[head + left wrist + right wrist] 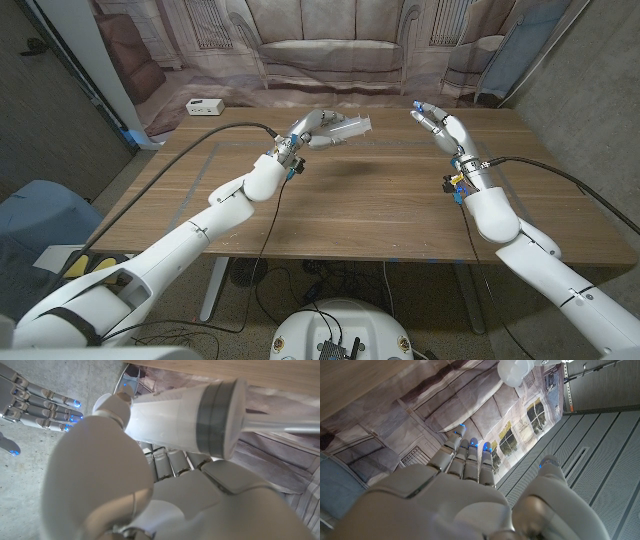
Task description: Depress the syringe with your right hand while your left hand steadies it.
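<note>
Between the L fingers [165, 462] sits the syringe [349, 127], gripped round its clear barrel w/ the thumb on one side & the other fingers curled under it. Left wrist view shows the barrel [172, 415] close up, grey plunger seal [212, 417] inside it near the flange end, plunger rod [280, 425] running out past that. Syringe is held up off the table [380, 215], lying roughly level, over the far-middle part, its free end toward the R hand. L hand [312, 130] is raised at the far left-centre of the table, black cable [225, 132] trailing back from its wrist across the wood.

R fingers [428, 118] are apart & straight, holding nothing, blue-lit tips showing. R hand [445, 130] hovers over the far right of the table, well apart from the syringe, w/ a gap of bare wood between. Right wrist view looks along the palm of that hand [450, 495], its fingertips reaching toward a printed backdrop [330, 45] of a sofa & windows hung behind the table's far edge. Left wrist view also catches the R hand's fingertips at one side.

White power strip [205, 107] lies at the far left corner of the table.
</note>
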